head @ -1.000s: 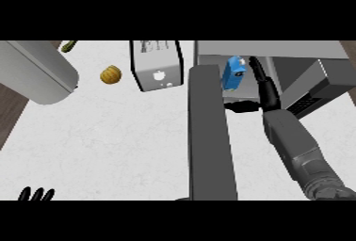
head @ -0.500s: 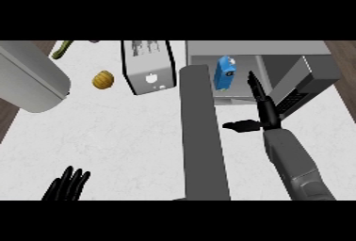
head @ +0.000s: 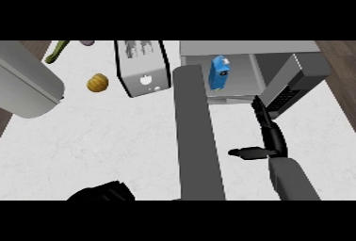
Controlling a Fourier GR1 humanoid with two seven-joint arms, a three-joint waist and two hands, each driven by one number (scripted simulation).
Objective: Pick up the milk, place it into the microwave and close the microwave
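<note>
We see the milk (head: 220, 72) standing inside the open microwave (head: 278, 51), at the left of its cavity, touched by neither hand. We judge the placing done and the closing left to do. The door (head: 198, 141) stands wide open: a long grey slab, its long axis running from the microwave's left front corner toward the near edge of the bench (head: 104, 136). Our right hand (head: 272, 139) hovers just right of that slab, on its inner side. Its fingers (head: 262, 113) are released and straight, pointing far, and grasp nothing. The milk lies far and left of them, apart. Our left hand (head: 104, 192) shows at the near left (a dark shape; whether it is clenched we cannot tell), on the door's outer side and well apart from it. The right hand is the nearer, yet it sits in the path the door must swing through. We think it must come round the door's near end, or leave the push to the left.
</note>
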